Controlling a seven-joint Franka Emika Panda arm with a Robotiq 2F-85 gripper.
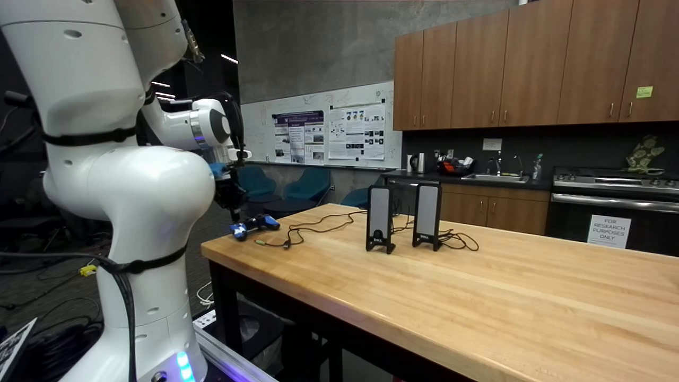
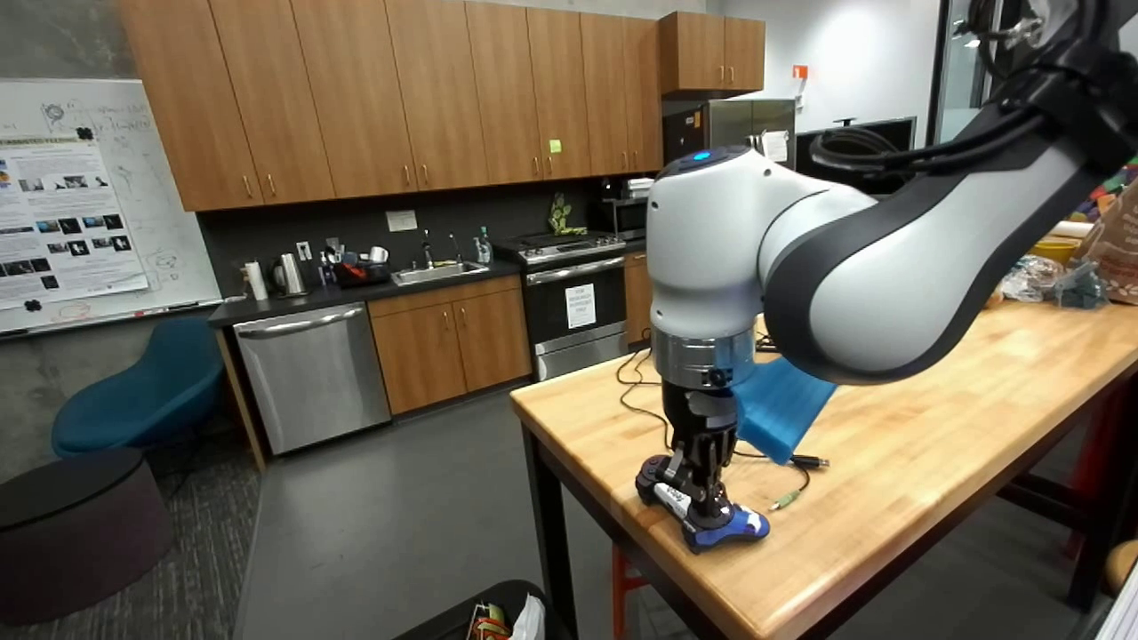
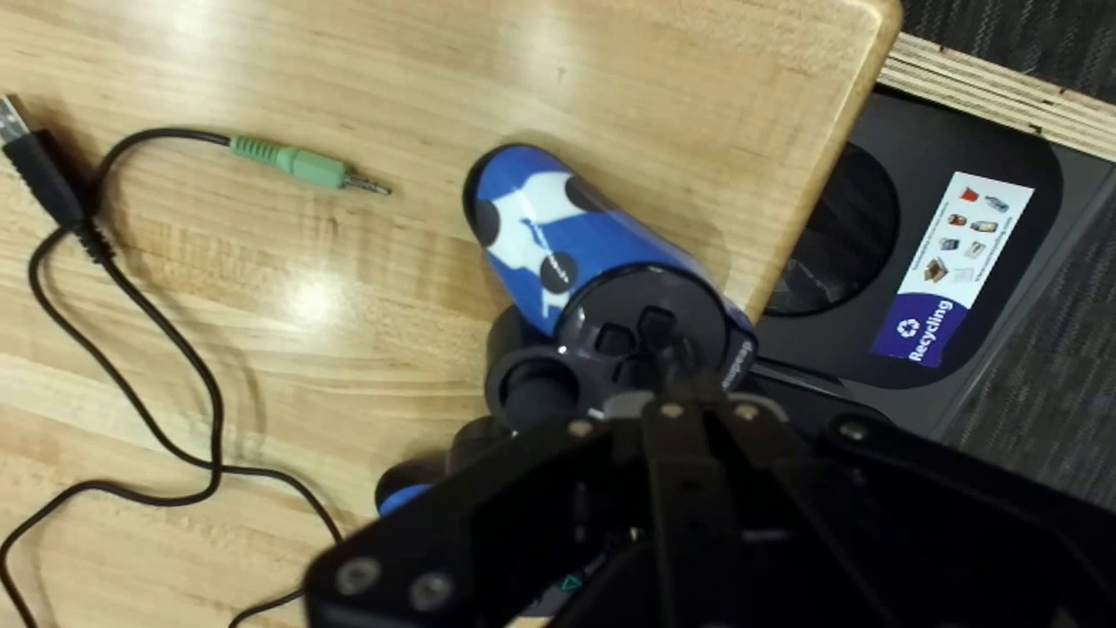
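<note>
Two Dell spkrs stood on a wood tbl; posters hung on a whiteboard; sink was nr stove.

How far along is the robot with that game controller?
Reaching looks done: the gripper is down at the game controller, shut. Under way: its fingertips are on or just above it; contact is unclear. Left: any lift, perhaps, since the controller lies on the table.

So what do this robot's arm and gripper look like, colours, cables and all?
The arm is glossy white with rounded joints and some dark casing, wrapped in black straps, with black cables along it. Blue lights glow low down. A silver ring sits above the gripper, which is black with jointed fingers and round screws.
</note>
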